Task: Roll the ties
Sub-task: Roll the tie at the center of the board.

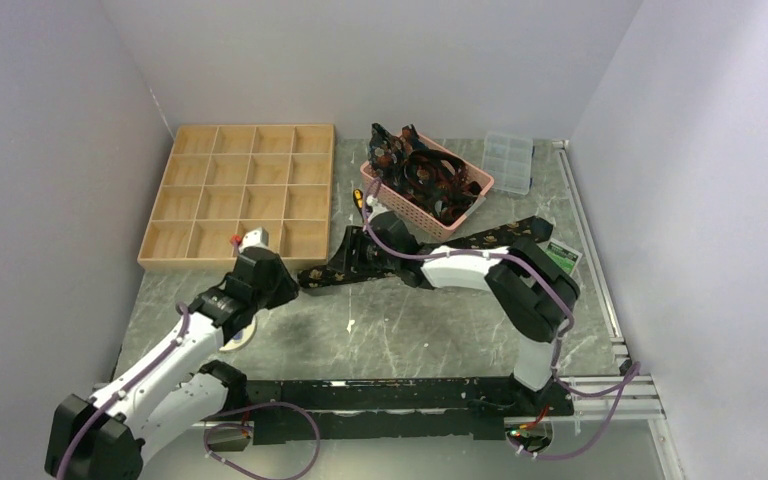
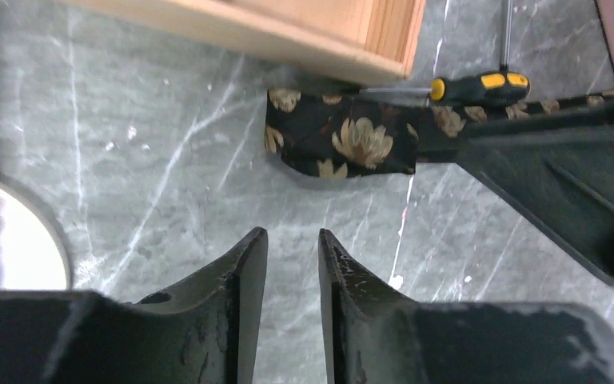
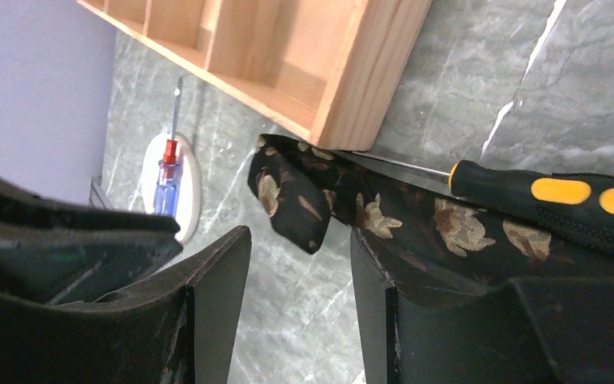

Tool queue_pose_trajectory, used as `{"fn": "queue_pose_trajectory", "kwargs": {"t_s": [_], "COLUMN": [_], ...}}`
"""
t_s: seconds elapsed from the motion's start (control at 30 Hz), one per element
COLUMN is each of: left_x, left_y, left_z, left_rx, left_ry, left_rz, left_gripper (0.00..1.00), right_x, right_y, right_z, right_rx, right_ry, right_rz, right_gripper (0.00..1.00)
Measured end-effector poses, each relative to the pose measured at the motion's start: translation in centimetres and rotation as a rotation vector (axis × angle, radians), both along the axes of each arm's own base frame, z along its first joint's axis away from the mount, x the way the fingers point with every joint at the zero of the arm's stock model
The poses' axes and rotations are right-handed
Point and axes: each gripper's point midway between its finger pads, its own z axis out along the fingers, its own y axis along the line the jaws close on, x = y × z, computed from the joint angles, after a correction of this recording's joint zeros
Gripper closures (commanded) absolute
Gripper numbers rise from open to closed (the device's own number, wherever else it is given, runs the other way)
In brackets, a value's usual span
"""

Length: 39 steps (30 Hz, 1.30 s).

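Observation:
A black tie with tan-gold flowers lies across the table, from the right side to just in front of the wooden tray. Its left end is folded over on itself. My left gripper is open just short of that fold, with bare table between its fingers. The right gripper is open too; the folded tip hangs just past its fingertips and its right finger lies over the tie. More ties are piled in the pink basket.
A compartmented wooden tray stands at the back left, its corner by the tie's fold. A black-and-yellow screwdriver lies along the tie. A white dish with a blue-and-red screwdriver sits near the left arm. A clear plastic box is to the right of the basket.

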Motion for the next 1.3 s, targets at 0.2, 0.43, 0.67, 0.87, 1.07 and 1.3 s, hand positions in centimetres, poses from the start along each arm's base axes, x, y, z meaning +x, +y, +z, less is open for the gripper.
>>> {"fn": "queue_pose_trajectory", "kwargs": {"t_s": [0.2,0.43,0.67,0.87,1.07,1.3], "left_x": [-1.8,-2.0,-1.6,-0.8,0.1,2.0], "left_y": [-0.4,-1.3,-2.0,-2.2,-1.2,-0.7], "left_z": [-1.3,-3.2,-5.3,-5.9,-7.7,-7.4], "left_rx": [-0.082,-0.133,-0.127,-0.128,-0.097,-0.105], "left_ry": [0.002,0.037,0.098,0.099,0.138,0.095], "left_rz": [-0.016,-0.031,-0.046,-0.040,0.017,0.067], "left_gripper": [0.97,0.97,0.97,0.97,0.97,0.97], "right_x": [0.1,0.2,0.7,0.7,0.6,0.6], "right_y": [1.1,1.7,2.4,2.7,2.7,2.7], "right_z": [-2.7,-3.3,-3.8,-4.1,-4.1,-4.1], "right_rx": [-0.044,-0.050,-0.047,-0.046,-0.043,-0.045], "right_ry": [0.096,0.133,0.143,0.155,0.157,0.152], "right_rz": [0.016,0.022,0.028,0.037,0.044,0.048], "right_gripper": [0.46,0.48,0.61,0.66,0.67,0.67]}}
